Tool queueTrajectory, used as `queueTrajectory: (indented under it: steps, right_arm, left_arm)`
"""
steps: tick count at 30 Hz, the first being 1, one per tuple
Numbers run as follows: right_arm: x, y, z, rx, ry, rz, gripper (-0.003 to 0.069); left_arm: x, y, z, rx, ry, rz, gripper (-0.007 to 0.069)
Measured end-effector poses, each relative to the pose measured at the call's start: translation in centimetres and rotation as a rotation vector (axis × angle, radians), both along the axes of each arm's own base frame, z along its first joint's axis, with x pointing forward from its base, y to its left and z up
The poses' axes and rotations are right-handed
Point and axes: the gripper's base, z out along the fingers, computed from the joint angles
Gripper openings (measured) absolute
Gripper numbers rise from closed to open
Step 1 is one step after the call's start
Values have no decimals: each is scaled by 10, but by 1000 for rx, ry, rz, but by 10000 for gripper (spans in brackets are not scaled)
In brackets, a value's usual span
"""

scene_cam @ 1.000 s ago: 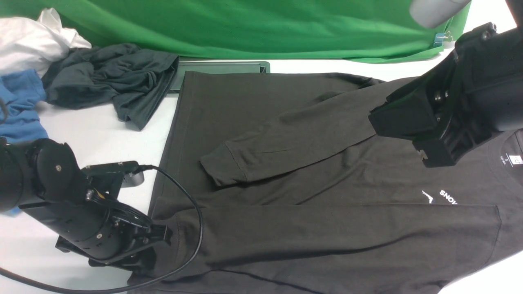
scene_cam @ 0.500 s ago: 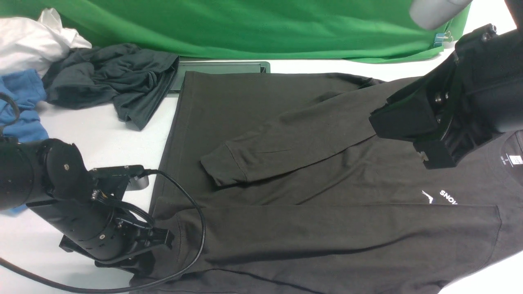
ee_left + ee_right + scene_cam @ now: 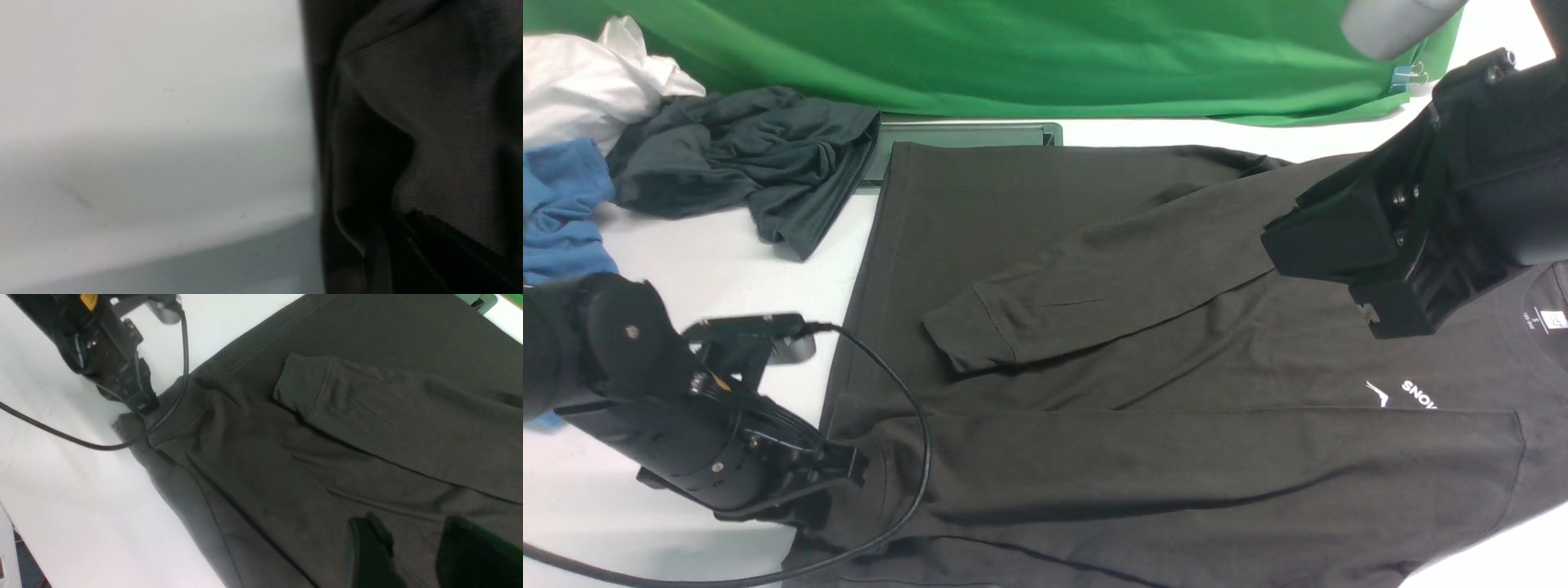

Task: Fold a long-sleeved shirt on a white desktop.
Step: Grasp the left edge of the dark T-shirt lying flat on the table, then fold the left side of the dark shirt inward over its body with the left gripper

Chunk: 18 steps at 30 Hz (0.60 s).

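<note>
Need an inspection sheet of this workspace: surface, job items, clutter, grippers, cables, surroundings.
Surface: white desktop, plain and matte.
Job's things: long-sleeved shirt spread flat, both sleeves folded across the body, neck toward the robot's right.
Clutter: dark grey-teal garment, blue garment and white cloth heaped at the far left.
Grippers: left gripper shut on the shirt's near sleeve cuff; right gripper open, empty, above the shirt.
Cables: black cable loops from the left arm over the hem.
Surroundings: green cloth backdrop along the far edge.
</note>
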Motion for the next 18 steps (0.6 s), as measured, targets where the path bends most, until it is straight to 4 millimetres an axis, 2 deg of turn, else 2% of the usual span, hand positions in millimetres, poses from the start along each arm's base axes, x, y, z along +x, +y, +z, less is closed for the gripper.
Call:
queueTrajectory:
  steps: [10, 15, 18]
  right_arm:
    - [0, 0, 0, 0, 0, 0, 241]
    - [0, 0, 0, 0, 0, 0, 241]
    - [0, 0, 0, 0, 0, 0, 241]
  left_arm:
    - [8, -2, 29, -15, -100, -26, 37]
    - [22, -5, 59, -39, -214, -60, 37]
    - [33, -9, 89, -62, -285, -73, 36]
